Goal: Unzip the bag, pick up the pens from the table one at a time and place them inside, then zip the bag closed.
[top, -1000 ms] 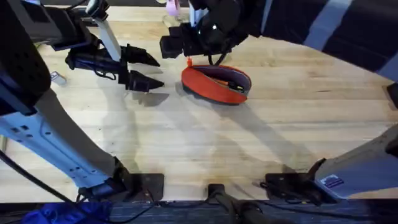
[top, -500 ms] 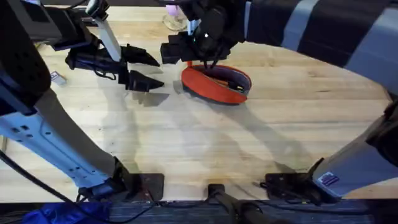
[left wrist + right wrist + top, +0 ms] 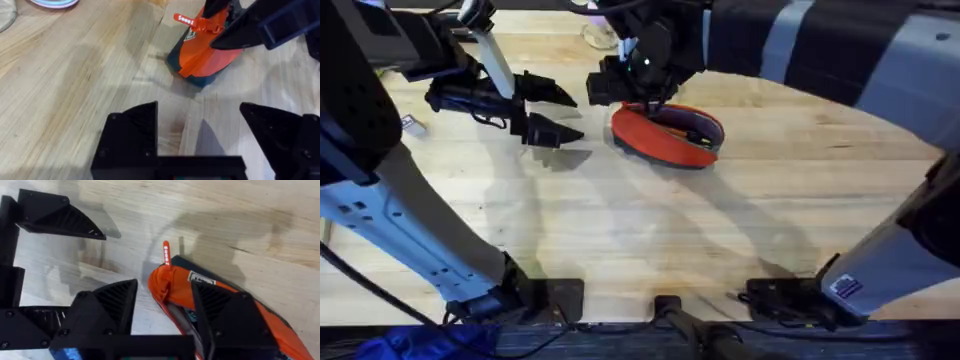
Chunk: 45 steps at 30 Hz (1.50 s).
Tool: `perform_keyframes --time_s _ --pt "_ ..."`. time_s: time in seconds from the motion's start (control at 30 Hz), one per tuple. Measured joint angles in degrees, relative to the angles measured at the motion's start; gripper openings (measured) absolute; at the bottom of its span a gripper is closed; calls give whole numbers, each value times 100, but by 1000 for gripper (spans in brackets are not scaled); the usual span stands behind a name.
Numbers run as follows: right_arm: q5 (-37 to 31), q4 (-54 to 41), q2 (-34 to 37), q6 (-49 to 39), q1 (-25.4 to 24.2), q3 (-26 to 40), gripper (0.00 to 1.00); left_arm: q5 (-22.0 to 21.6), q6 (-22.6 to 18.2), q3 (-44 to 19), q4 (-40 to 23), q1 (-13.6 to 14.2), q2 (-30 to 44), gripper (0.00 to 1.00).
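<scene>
One table (image 3: 800,190) is carrying one orange bag (image 3: 665,137), lying unzipped at its far centre, while the right gripper (image 3: 632,95) is straddling the bag's zipper end with spread jaws and the left gripper (image 3: 555,112) is hanging beside it, jaws wide and empty.

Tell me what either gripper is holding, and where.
Nothing. The left gripper is open and empty; the right gripper, also open, straddles one end of the bag.

pale plank tabletop (image 3: 800,180), soft shadows
</scene>
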<state>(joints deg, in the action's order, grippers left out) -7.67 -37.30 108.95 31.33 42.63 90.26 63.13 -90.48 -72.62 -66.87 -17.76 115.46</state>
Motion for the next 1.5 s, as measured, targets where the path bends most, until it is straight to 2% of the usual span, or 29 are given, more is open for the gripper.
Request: perform_keyframes --time_s 0.4,0.5,0.6,0.67,1.5 --pt "-1 -13 0 -2 96 0 372 0 0 0 0 0 0 994" --pt "-3 -15 -2 0 98 2 241 0 0 0 0 0 0 993" --pt "-6 -17 -2 -2 96 0 152 0 0 0 0 0 -2 994" --pt "-6 -17 -1 1 96 0 50 0 2 0 0 0 -1 993" --pt "-8 89 -1 -267 96 0 32 0 2 0 0 0 0 994"
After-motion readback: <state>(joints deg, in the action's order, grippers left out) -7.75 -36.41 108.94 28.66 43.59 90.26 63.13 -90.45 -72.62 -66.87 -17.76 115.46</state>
